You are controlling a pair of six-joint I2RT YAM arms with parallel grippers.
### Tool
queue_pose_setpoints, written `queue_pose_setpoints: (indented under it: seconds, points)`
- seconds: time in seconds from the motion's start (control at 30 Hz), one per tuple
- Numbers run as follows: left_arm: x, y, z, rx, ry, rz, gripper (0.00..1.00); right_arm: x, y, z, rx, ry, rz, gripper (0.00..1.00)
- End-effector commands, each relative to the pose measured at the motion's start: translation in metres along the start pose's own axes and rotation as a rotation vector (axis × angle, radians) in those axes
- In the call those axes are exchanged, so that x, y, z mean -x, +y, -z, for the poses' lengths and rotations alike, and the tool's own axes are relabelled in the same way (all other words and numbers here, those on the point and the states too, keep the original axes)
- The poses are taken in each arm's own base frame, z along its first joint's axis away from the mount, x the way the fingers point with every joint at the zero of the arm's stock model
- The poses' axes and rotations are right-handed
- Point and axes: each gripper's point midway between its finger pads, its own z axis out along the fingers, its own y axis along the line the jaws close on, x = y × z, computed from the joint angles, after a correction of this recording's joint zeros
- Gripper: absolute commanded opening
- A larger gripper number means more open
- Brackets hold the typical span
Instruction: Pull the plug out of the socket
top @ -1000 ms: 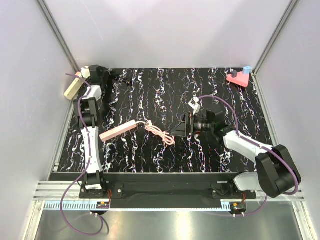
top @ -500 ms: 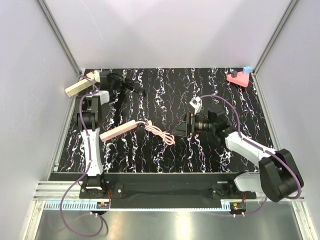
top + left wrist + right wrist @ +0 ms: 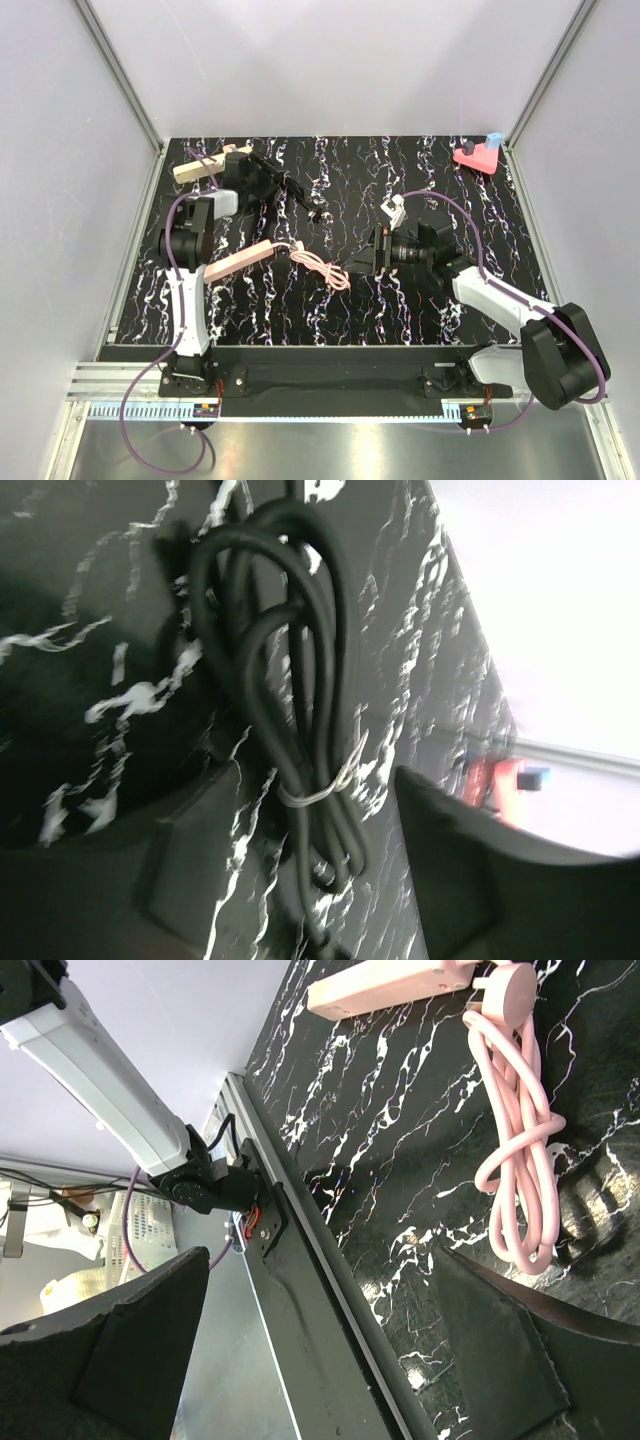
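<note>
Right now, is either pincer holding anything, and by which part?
Nothing looks gripped. The left pincer stands open around the tied black cable bundle, with gaps on both sides. The right pincer is open and empty.

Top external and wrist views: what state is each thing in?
left end effector: open.
right end effector: open, empty.
cream power strip: at the far left; plugged or not, cannot tell.
black cable: bundled and tied, between the left end effector's jaws, not pinched.
pink power strip: lying flat.
pink cord: coiled beside it.
</note>
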Motion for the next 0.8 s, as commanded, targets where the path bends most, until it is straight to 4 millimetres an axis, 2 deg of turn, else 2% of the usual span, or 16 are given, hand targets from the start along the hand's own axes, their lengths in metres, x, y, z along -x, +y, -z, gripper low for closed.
queue_pose_setpoints:
  seconds: [0.0,0.13,0.2,0.27,0.3,0.33,0.4,0.43,0.47,0.5,0.53,0.57,0.77]
  points:
    - [0.037,-0.059,0.051,-0.051,-0.069,-0.182,0.72,0.007,0.008,-0.002,0.035,-0.033,0.052,1.00]
    - [0.077,-0.052,0.073,0.087,-0.199,-0.318,0.75,0.008,0.008,-0.003,0.046,-0.037,0.045,1.00]
    - [0.109,-0.049,0.085,0.136,-0.289,-0.376,0.75,0.006,0.007,-0.004,0.051,-0.032,0.038,1.00]
    - [0.129,-0.041,0.086,0.145,-0.310,-0.352,0.74,0.004,0.006,-0.005,0.052,-0.028,0.033,1.00]
    - [0.154,-0.035,0.091,0.157,-0.344,-0.319,0.74,0.004,0.004,-0.005,0.048,-0.029,0.028,1.00]
    - [0.162,-0.021,0.085,0.174,-0.346,-0.291,0.74,0.004,0.003,-0.005,0.045,-0.030,0.027,1.00]
    - [0.188,-0.011,0.086,0.166,-0.374,-0.185,0.74,0.003,0.001,-0.006,0.041,-0.027,0.025,1.00]
    - [0.191,0.004,0.076,0.180,-0.365,-0.146,0.74,0.002,0.000,-0.007,0.038,-0.027,0.021,1.00]
    - [0.193,0.010,0.072,0.181,-0.355,-0.071,0.74,0.002,-0.002,-0.007,0.036,-0.024,0.018,1.00]
    - [0.208,0.008,0.072,0.164,-0.378,-0.028,0.74,0.001,-0.002,-0.007,0.035,-0.023,0.015,1.00]
    - [0.205,0.024,0.065,0.190,-0.357,0.023,0.72,0.001,-0.002,-0.007,0.036,-0.022,0.017,1.00]
    - [0.210,0.021,0.063,0.175,-0.366,0.076,0.70,0.001,-0.003,-0.008,0.034,-0.021,0.013,1.00]
    - [0.228,0.044,0.061,0.256,-0.448,0.194,0.69,0.000,-0.005,-0.009,0.029,-0.018,0.009,1.00]
